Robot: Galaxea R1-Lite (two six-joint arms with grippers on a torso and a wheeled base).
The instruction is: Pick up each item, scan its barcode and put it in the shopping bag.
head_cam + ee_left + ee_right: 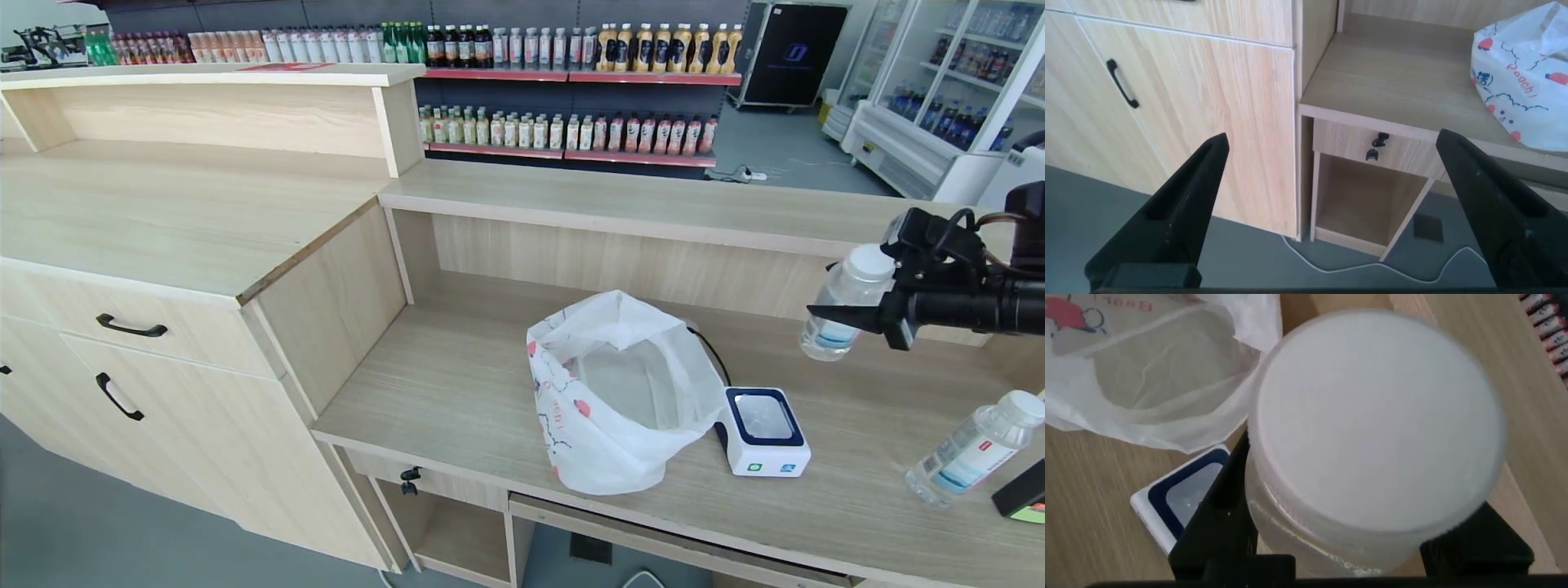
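Above the right end of the tabletop [457,384], the right claw [833,317] is grasping a clear water bottle [849,286], clenching it across the upper body with the white cap [1376,425] uppermost. The bottle is hanging clear of the surface, beyond and to the right of the scanner [763,441], which is sitting just beside the open shopping bag [612,392]. A second bottle [971,457] is waiting near the right end of the tabletop. The left claw [1331,212] is hanging released, fingers spread wide, low in front of the cabinet doors [1167,122] and gripping nothing.

Handling, as judged: the held bottle is probably carrying water, making it moderately heavy. Its thin plastic walls are likely yielding under a hard squeeze, and the smooth surface is inviting slip. The safest hold is probably lying at mid-body. One black finger is crossing the label band, so the barcode may be sitting partly covered.

Markings: the held bottle is wearing a blue-and-white label band, with print too small to read. The second bottle's label is showing a red patch. The bag is carrying red and blue cartoon printing with lettering, not recorded.
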